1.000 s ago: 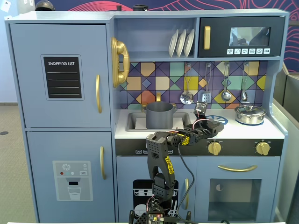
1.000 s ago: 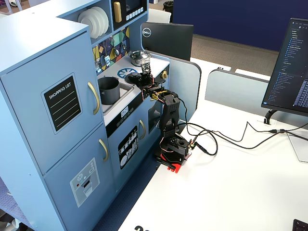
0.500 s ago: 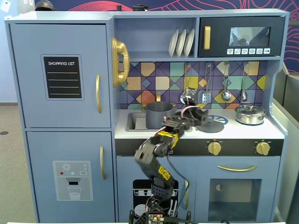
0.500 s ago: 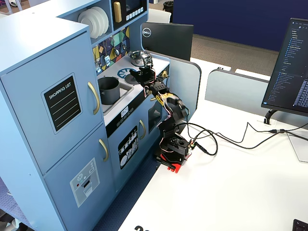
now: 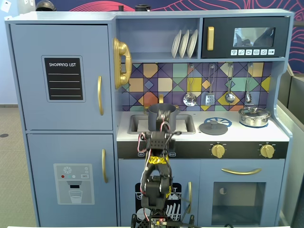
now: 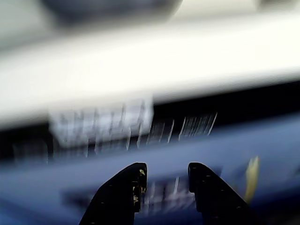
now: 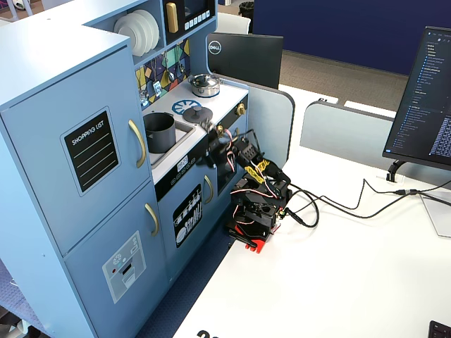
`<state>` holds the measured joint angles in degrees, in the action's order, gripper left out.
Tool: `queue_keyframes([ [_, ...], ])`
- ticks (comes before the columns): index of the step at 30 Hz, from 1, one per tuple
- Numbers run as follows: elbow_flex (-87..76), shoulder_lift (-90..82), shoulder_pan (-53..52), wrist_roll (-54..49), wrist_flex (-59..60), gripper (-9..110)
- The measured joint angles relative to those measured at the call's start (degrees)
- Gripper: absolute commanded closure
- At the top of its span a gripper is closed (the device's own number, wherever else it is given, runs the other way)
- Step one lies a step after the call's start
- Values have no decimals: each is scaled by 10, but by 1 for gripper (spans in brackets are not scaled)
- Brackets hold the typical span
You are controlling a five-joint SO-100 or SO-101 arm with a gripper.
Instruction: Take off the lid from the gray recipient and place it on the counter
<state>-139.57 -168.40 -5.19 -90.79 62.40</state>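
Note:
The gray pot (image 5: pixel 161 114) stands open in the sink, also in the other fixed view (image 7: pixel 161 132). The dark gray lid (image 5: pixel 213 127) lies flat on the pale counter (image 5: pixel 242 135) to the right of the sink, partly over the blue burner ring; it also shows in the other fixed view (image 7: pixel 188 109). My gripper (image 6: pixel 166 174) is open and empty, in front of the counter's front edge and the black control strip, below the pot (image 6: pixel 108 7). The wrist view is blurred. In a fixed view the gripper (image 7: pixel 211 134) is beside the sink's front.
A shiny silver pot with its lid (image 5: pixel 254 116) stands at the counter's right end. Two gold knobs (image 5: pixel 218 150) sit on the black strip. Utensils (image 5: pixel 209 90) hang on the back wall. A monitor (image 7: pixel 426 91) and cables lie on the white table.

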Motion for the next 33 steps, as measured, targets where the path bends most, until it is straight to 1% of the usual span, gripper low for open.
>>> queue_keyframes([
  [6, -150, -38, 18, -23, 25, 101],
  [12, -256, -56, 52, 7, 25, 101],
  [17, -313, -60, 56, 21, 13, 101],
  [22, -331, -77, 56, 40, 37, 100],
  [29, -329, -122, 52, 33, 133, 98],
  [33, -326, -136, 39, -17, 154, 96],
])
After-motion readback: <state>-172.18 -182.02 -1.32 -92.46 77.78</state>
